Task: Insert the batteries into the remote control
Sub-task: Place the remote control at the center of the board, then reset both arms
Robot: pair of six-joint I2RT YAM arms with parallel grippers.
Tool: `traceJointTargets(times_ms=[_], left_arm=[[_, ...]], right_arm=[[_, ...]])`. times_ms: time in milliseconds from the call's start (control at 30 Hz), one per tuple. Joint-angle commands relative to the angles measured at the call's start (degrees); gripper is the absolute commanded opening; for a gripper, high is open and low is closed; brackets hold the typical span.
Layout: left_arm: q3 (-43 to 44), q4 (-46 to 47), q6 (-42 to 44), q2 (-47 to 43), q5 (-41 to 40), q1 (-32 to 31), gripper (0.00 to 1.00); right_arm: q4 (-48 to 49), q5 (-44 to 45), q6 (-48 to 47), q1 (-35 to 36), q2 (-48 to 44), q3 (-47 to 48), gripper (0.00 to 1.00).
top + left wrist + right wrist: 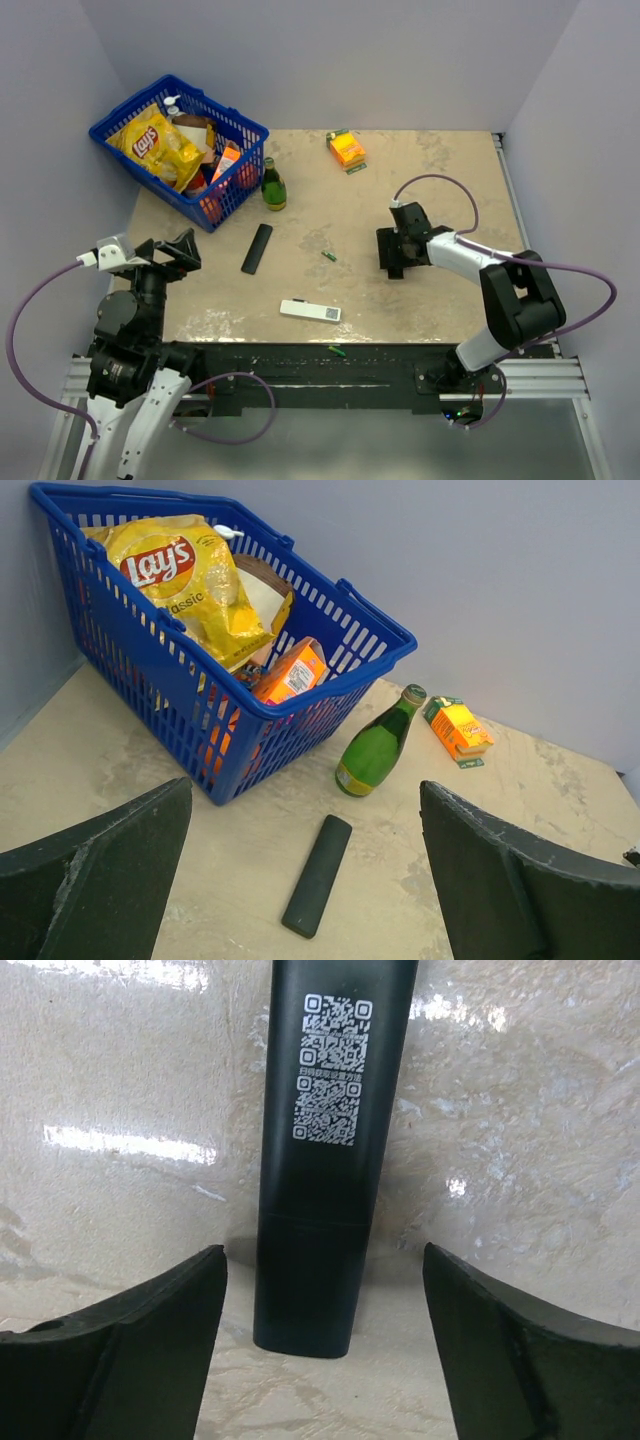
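The slim black remote control (257,248) lies on the table below the green bottle; the left wrist view shows it (317,875) ahead of my left gripper (305,785). That gripper (185,250) hovers open and empty at the table's left edge. One tiny green battery (329,256) rests mid-table, another (337,350) on the dark front rail. My right gripper (395,252) is low over the right part of the table. In its wrist view it (322,1255) stands open astride a second black bar with a QR label (300,1210), a gap on each side.
A blue basket (250,130) of snacks stands at the back left, with a green glass bottle (273,187) beside it. An orange box (346,148) lies at the back. A flat white remote (310,311) sits near the front edge. Walls close in left, back and right.
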Motion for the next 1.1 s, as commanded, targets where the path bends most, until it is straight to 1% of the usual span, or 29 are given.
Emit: traceJointTargets(times_ms=[0, 67, 167, 233, 400, 433, 500, 567, 633, 667, 733, 767, 833, 867, 933, 967, 1033, 1067], left_arm=[[-0.2, 1.2, 1.3, 0.2, 0.7, 0.5, 1.0], [-0.2, 1.0, 1.3, 0.1, 0.6, 0.5, 1.0], [-0.2, 1.0, 1.3, -0.1, 0.6, 0.6, 1.0], [-0.3, 1.0, 1.2, -0.4, 0.5, 0.6, 1.0], [-0.5, 1.2, 1.0, -0.8, 0.4, 0.6, 1.0], [-0.6, 1.3, 1.0, -1.0, 0.4, 0.6, 1.0], [-0.6, 1.3, 0.9, -1.0, 0.5, 0.6, 1.0], [-0.7, 1.5, 1.0, -1.0, 0.6, 0.6, 1.0], [-0.8, 1.5, 0.9, -0.7, 0.7, 0.6, 1.0], [-0.7, 1.5, 0.9, -0.6, 0.8, 0.6, 1.0], [-0.5, 1.3, 1.1, -0.5, 1.2, 0.6, 1.0], [-0.3, 1.1, 1.1, -0.5, 1.3, 0.6, 1.0], [0.6, 0.3, 1.2, -1.0, 1.9, 0.6, 1.0], [1.0, 0.1, 1.5, -1.2, 2.1, 0.6, 1.0], [2.4, -0.8, 2.5, -2.4, 2.1, 0.6, 1.0], [3.0, -1.2, 2.7, -2.8, 2.0, 0.6, 1.0], [5.4, -2.7, 3.4, -3.8, 1.3, 0.6, 1.0], [6.3, -3.1, 3.6, -4.1, 1.1, 0.6, 1.0]], right_arm=[[-1.1, 0.7, 0.2, -0.2, -4.1, 1.4, 0.9], [-1.7, 2.4, 0.9, -0.3, -7.5, 1.5, 0.98], [-3.1, 5.2, 2.7, -0.3, -11.6, 1.9, 0.98], [-3.9, 6.6, 3.5, -0.3, -16.4, 2.6, 0.98], [-7.2, 13.7, 7.8, -0.3, -27.9, 4.4, 0.98], [-7.4, 14.9, 8.4, -0.3, -32.3, 4.7, 0.98], [-8.5, 19.4, 10.9, -0.3, -37.2, 4.7, 0.98], [-8.7, 21.9, 12.4, -0.3, -44.5, 4.2, 0.98], [-8.8, 25.9, 12.1, -0.3, -49.0, 3.6, 0.98], [-9.6, 27.3, 11.8, -0.3, -53.5, 3.5, 0.98], [-10.6, 30.8, 10.6, -0.3, -57.6, 3.9, 0.98], [-11.9, 31.3, 10.1, -0.3, -60.9, 4.4, 0.98], [-12.3, 32.6, 7.5, -0.3, -64.7, 5.1, 0.98], [-12.1, 32.8, 6.6, -0.3, -68.4, 5.1, 0.98], [-11.2, 33.0, 3.8, -0.3, -72.0, 4.6, 0.98], [-10.9, 33.0, 2.8, -0.3, -75.8, 4.3, 0.98], [-9.1, 32.6, -0.2, -0.3, -79.9, 2.9, 0.98], [-8.5, 32.1, -1.2, -0.3, -83.4, 1.9, 0.98]])
